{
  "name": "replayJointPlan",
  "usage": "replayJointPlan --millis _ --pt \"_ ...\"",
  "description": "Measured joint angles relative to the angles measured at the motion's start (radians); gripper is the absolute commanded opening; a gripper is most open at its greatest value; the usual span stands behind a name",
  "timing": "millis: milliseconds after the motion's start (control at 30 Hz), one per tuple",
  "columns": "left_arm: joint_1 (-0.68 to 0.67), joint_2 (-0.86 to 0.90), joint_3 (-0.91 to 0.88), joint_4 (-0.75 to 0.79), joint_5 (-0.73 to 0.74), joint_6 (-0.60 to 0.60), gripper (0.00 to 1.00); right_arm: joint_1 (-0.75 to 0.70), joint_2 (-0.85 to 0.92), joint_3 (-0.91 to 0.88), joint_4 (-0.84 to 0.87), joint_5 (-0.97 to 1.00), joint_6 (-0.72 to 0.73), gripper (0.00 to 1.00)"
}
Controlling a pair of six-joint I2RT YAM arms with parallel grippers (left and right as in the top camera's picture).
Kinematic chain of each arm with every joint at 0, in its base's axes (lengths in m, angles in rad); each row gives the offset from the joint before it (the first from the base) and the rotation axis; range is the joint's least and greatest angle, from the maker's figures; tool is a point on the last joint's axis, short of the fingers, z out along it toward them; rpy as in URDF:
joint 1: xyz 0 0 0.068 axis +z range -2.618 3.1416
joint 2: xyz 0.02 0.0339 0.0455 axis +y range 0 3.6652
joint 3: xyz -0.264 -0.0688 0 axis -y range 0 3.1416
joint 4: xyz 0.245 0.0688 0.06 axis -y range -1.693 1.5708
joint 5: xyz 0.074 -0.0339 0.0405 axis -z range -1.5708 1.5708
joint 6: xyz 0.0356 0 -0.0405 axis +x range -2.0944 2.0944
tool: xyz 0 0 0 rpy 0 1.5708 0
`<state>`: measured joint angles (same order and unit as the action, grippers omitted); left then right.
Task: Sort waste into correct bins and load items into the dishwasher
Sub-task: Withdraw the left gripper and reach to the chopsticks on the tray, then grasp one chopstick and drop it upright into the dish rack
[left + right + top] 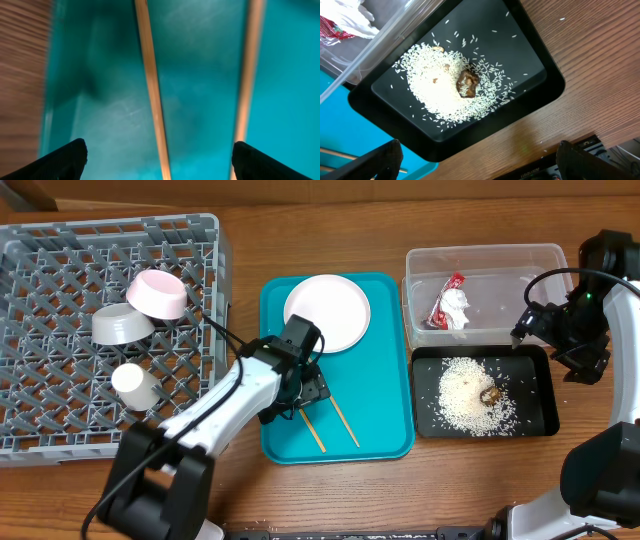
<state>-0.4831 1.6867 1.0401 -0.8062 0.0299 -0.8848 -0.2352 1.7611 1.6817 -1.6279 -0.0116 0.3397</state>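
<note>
Two wooden chopsticks (330, 423) lie on the teal tray (385, 435), next to the large white plate (327, 313). My left gripper (303, 392) hangs open just above them. In the left wrist view one chopstick (150, 85) runs between the open jaws (159, 147) and the other (245, 85) lies by the right finger. The grey dish rack (60, 420) holds the pink dish (157, 293), the grey-white bowl (122, 324) and the white cup (135, 385). The red-and-white wrapper (450, 305) lies in the clear tub (480, 255). Rice (445, 95) and a brown scrap (467, 84) lie in the black tray (530, 55). My right gripper (479, 150) is open and empty above that tray's right end (524, 330).
The teal tray sits between the dish rack and the two bins. The clear tub stands behind the black tray (545, 420) at the right. A few stray rice grains (561, 19) lie on the wooden table. The table's front edge runs below the trays.
</note>
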Motion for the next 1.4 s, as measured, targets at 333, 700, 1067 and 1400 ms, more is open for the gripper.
replayJointPlan --millis 333,700,1067,1400 --pt "0.000 0.108 0.000 0.019 0.082 -0.002 0.07 0.000 0.000 0.000 -0.004 0.000 0.000 1.00" --pt "0.111 0.043 0.052 -0.106 0.100 0.106 0.04 0.000 0.000 0.000 -0.005 0.000 0.000 1.00" --pt "0.400 -0.164 0.274 -0.299 -0.047 0.606 0.04 0.000 0.000 0.000 -0.005 -0.007 0.000 1.00" --pt "0.505 -0.157 0.274 -0.211 -0.121 0.726 0.77 0.000 0.000 0.000 -0.005 -0.008 0.000 1.00"
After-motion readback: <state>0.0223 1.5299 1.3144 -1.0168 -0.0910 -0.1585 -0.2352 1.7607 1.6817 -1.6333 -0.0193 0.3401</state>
